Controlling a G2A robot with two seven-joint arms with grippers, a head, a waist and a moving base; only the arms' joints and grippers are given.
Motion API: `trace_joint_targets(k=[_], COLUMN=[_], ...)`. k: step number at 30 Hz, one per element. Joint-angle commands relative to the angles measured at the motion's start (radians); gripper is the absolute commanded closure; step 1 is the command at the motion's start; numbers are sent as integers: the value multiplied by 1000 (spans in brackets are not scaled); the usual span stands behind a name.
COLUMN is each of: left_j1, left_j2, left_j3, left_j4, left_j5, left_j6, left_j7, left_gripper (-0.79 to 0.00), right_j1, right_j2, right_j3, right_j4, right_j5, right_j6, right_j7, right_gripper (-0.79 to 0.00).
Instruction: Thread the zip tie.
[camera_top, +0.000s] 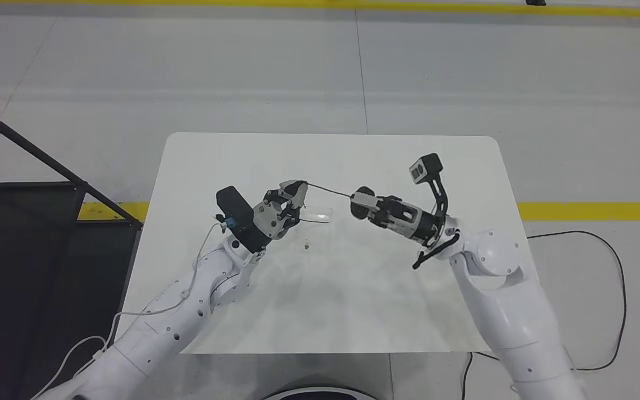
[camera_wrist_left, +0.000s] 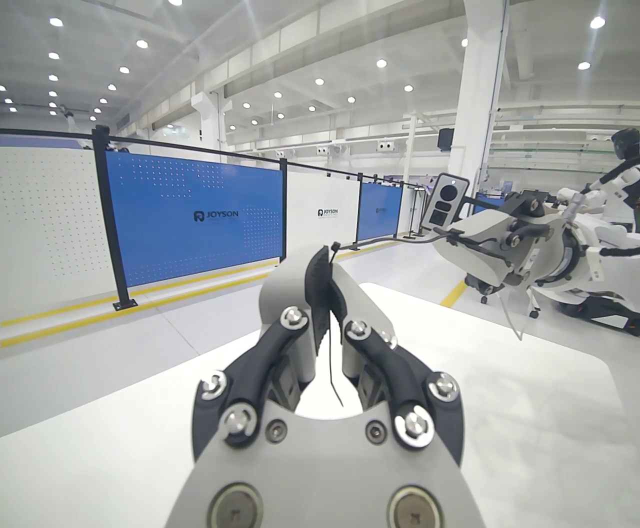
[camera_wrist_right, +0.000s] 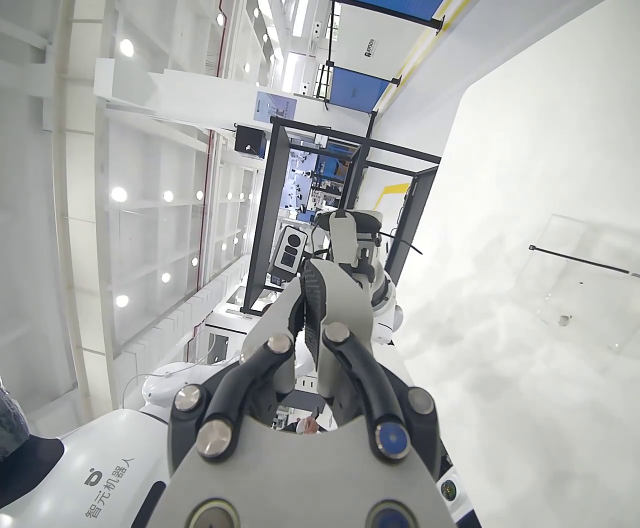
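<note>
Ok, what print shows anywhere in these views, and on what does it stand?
Blue fence panel: a brand mark, logo plus one word in capitals, left unquoted.
White fence panel: the same mark, smaller.
Far blue panel: too small to read.
Poster: too small to read.
Zip tie, table: none.

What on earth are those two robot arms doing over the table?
They are working a black zip tie above the white table. The left gripper is shut on it near its head, and the strap runs across to the right gripper, which looks shut on the other end. Whether it is threaded yet cannot be told. A spare tie lies on a clear tray.
</note>
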Motion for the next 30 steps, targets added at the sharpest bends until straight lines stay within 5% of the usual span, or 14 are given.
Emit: trace_joint_targets(k=[1, 30], left_j1=[0, 0], left_j2=[0, 0], left_j3=[0, 0], left_j4=[0, 0], left_j5=[0, 0], left_j6=[0, 0], left_j7=[0, 0], left_gripper=[0, 0], right_j1=[1, 42], right_j2=[0, -4], right_j3=[-1, -36], right_j4=[1, 23], right_j5=[1, -49], right_j6=[1, 80], right_j7=[1, -1], right_gripper=[0, 0])
